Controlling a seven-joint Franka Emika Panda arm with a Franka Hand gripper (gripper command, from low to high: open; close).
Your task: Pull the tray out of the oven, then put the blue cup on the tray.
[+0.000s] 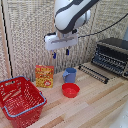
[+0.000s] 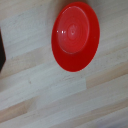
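The blue cup stands upright on the wooden table, just behind a red bowl. My gripper hangs above and slightly toward the exterior view's left of the cup, open, with nothing between its blue-tipped fingers. The black and silver oven sits at the exterior view's right. The dark wire tray sticks out of its front, low over the table. The wrist view shows the red bowl on the wood and something dark at the left edge. My fingers do not appear there.
A red basket stands at the front on the exterior view's left. A yellow and orange box stands upright between the basket and the cup. A slatted wall closes off the back.
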